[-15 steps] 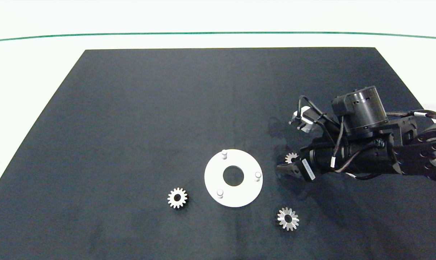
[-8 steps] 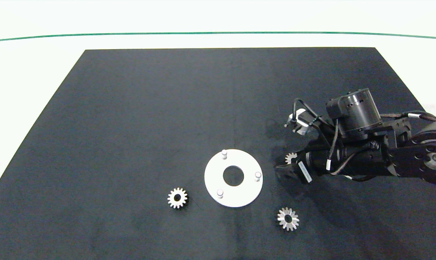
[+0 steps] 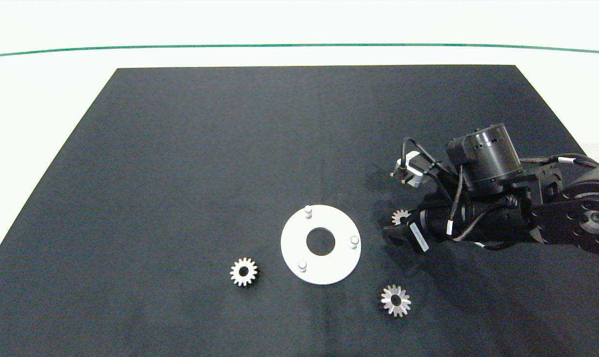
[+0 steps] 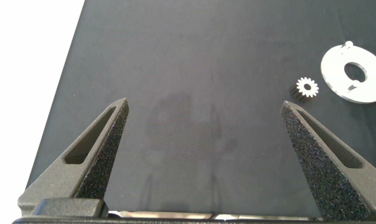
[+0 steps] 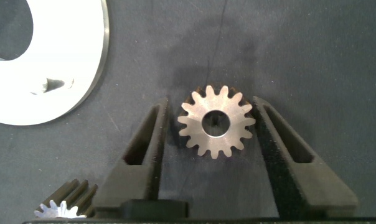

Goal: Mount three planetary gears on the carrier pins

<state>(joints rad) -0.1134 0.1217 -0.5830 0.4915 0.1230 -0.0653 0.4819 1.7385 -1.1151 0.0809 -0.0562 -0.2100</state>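
Gears lie flat on the black mat (image 3: 180, 148) around the white disc (image 3: 321, 263), whose three carrier pins (image 3: 308, 211) stand bare. Taking the disc as the clock's centre in the head view, one planetary gear (image 3: 244, 271) sits at about eight o'clock, a second gear (image 3: 395, 300) at about four o'clock, and a third gear (image 3: 399, 216) at about two to three o'clock, just beside the disc's rim. The right gripper (image 3: 396, 229) is down over that third gear; in its wrist view the gear (image 5: 216, 122) lies between the two fingers (image 5: 144, 149), which flank it closely, one touching its teeth and the other a sliver off. The left gripper (image 4: 205, 112) hangs wide open above bare mat, well apart from the disc (image 4: 356, 74) and the gear (image 4: 307, 87) beside it.
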